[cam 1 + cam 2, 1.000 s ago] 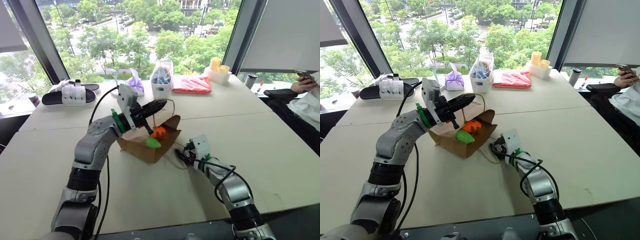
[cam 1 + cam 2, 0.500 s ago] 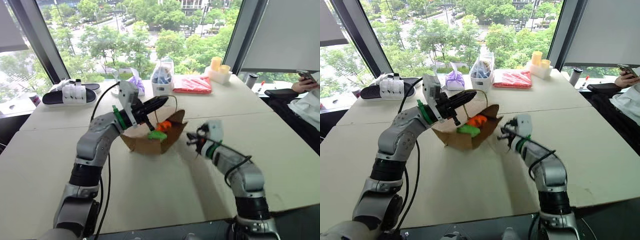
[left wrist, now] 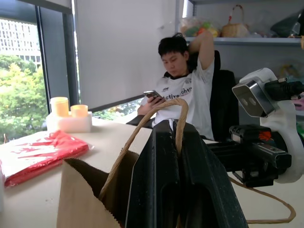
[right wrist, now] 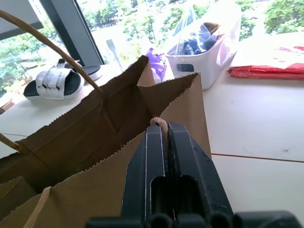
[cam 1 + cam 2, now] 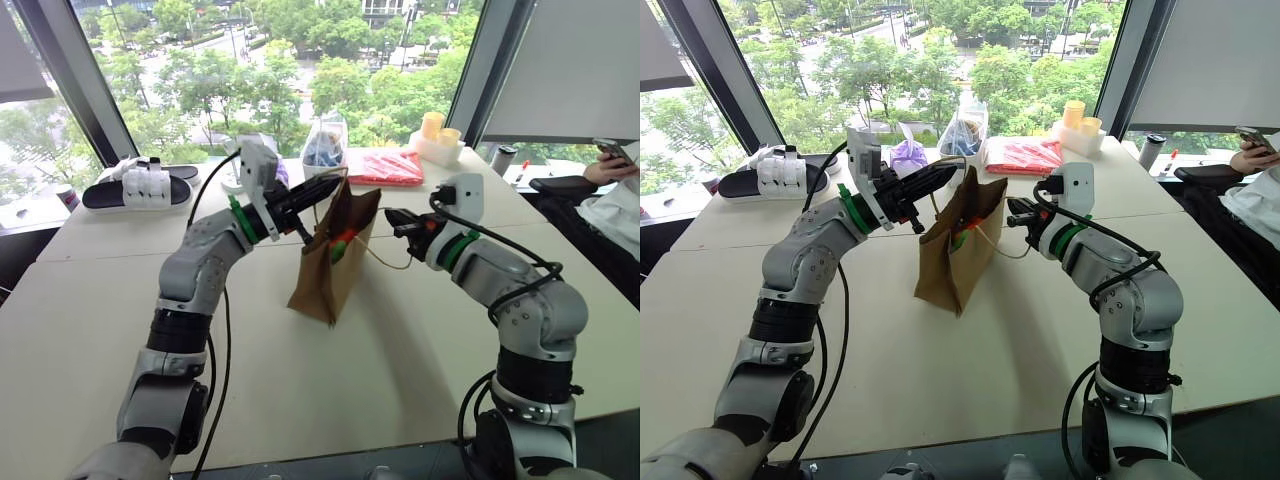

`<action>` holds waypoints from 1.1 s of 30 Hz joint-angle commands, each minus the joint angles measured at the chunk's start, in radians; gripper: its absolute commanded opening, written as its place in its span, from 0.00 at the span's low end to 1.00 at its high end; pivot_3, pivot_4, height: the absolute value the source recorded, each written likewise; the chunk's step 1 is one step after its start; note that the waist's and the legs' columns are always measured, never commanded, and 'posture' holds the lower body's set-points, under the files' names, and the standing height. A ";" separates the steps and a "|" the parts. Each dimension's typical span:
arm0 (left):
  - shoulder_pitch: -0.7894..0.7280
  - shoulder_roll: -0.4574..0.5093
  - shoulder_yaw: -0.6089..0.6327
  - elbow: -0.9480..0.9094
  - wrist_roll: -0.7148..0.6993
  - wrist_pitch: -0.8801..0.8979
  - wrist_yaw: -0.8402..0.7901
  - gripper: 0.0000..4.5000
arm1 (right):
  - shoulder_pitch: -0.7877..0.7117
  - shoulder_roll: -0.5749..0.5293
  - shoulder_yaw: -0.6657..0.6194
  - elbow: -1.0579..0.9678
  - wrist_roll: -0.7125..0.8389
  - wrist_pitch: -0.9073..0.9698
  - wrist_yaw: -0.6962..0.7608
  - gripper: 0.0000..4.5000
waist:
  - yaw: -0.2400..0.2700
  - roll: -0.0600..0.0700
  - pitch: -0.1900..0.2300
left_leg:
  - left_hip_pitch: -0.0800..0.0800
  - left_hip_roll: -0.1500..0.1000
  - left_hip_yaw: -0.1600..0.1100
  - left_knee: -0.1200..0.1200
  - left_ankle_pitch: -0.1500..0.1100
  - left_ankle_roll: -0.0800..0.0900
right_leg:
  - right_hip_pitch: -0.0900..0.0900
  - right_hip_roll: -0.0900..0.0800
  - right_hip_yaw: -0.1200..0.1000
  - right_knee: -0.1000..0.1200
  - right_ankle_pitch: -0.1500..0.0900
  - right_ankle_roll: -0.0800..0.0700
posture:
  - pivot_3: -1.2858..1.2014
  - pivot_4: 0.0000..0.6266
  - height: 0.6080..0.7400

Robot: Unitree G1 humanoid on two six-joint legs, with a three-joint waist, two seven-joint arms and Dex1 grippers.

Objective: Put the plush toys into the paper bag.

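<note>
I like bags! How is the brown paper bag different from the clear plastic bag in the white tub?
The brown paper bag is not see-through; the clear plastic bag shows dark blue things. The left gripper and right gripper pinch the paper bag's handles; the plastic bag sits untouched in a white tub. Both hold things.

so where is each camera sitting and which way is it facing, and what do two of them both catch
Head views, left and right eye: on the head, looking forward and down over both arms; the left gripper and right gripper each pinch a handle of the paper bag standing on the table.
Left wrist view: along its fingers, shut on a handle, toward a seated person.
Right wrist view: along its fingers, shut on the other handle, toward the windows.
Shared: both wrist views show the bag's rim and the red packet.
</note>
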 commanded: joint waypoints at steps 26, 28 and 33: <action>0.164 0.244 0.138 -0.084 -0.130 0.276 -0.050 1.00 | -0.074 -0.201 -0.266 -0.029 0.159 -0.014 -0.072 1.00 | 0.001 0.000 0.000 | 0.000 0.000 0.000 -0.001 0.000 0.000 | -0.001 0.000 0.000 0.000 0.000 0.000 | 0.52 0.24 1.00; 0.188 0.246 0.125 -0.067 -0.110 0.258 -0.055 1.00 | -0.022 -0.199 -0.289 -0.034 0.154 -0.015 -0.094 1.00 | 0.004 0.000 0.000 | 0.000 0.000 0.000 0.000 0.000 0.000 | -0.001 0.000 0.000 0.000 0.000 0.000 | 0.52 0.24 1.00; 0.218 0.207 0.119 -0.021 -0.110 0.247 -0.064 1.00 | 0.119 -0.177 -0.249 -0.051 0.142 -0.043 -0.100 1.00 | 0.003 0.000 0.000 | -0.001 0.000 0.001 0.000 0.000 0.000 | 0.000 0.000 0.000 0.000 0.000 0.000 | 0.52 0.24 1.00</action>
